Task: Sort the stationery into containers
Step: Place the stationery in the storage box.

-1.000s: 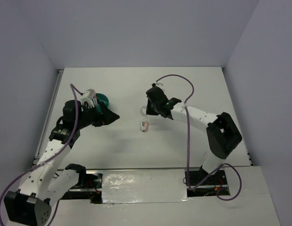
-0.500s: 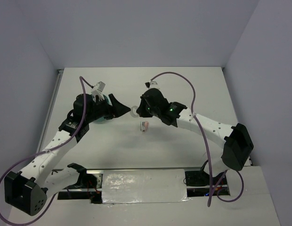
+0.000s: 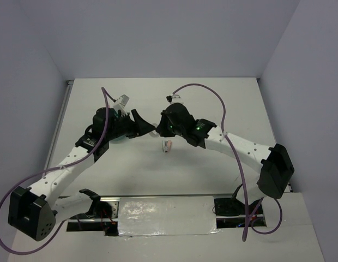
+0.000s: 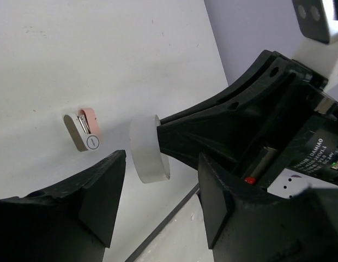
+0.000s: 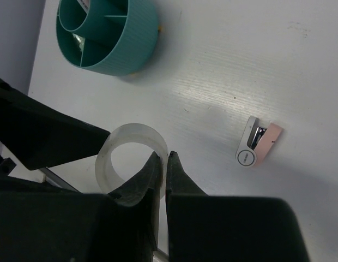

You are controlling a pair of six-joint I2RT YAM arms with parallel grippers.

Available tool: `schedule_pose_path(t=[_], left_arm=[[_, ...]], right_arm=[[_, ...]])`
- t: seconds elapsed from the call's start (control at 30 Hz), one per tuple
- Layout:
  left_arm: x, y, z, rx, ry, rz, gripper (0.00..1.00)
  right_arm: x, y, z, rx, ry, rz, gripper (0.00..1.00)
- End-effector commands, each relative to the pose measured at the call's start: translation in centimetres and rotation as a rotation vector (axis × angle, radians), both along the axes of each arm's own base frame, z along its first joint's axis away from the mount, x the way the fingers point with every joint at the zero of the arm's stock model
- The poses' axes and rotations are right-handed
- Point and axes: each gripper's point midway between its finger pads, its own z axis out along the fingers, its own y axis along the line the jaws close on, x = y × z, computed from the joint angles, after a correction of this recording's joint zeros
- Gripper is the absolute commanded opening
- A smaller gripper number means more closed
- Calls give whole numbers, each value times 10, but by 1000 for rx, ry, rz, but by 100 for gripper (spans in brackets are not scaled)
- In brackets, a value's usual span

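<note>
Top external view: my two arms reach inward and meet over the middle of the white table [image 3: 212,103], the two wrists almost nose to nose.
Right gripper: my right gripper [image 5: 163,157] is pinched on the wall of the clear tape ring [image 5: 131,155], one finger inside the hoop and one outside, with no gap to spare.
Tape ring: it is lifted off the table and stands on edge in my grip, its hole facing the right wrist camera.
Left gripper: my left gripper [image 4: 161,161] is spread wide. The ring sits at the mouth of that gap, between the two fingertips. I cannot tell whether either pad touches it.
Organiser cup: the teal organiser cup [image 5: 109,33] stands upright on the table, well apart from the ring. Its central ring and dividers show from above. What lies in the compartments is too dim to name.
Loose item: a small pink-and-white item [image 5: 258,144] lies flat on the table, just near of where the grippers meet and apart from both.
Cables: a purple cable [image 3: 204,87] loops over each arm.
</note>
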Motion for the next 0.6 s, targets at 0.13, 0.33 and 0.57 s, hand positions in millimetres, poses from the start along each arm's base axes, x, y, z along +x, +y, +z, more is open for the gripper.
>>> schedule_pose_path(t=[0.13,0.33,0.57], left_arm=[[2,-11,2,-43,-18,-36,62],[2,-11,3,-45,-17,-35,20],[31,17,35,121,-91,128,0]], right_arm=[[-1,12,61,143,-98,33,0],[-1,11,66,148,-113,34,0],[7,-19,50,71,-106,-63,90]])
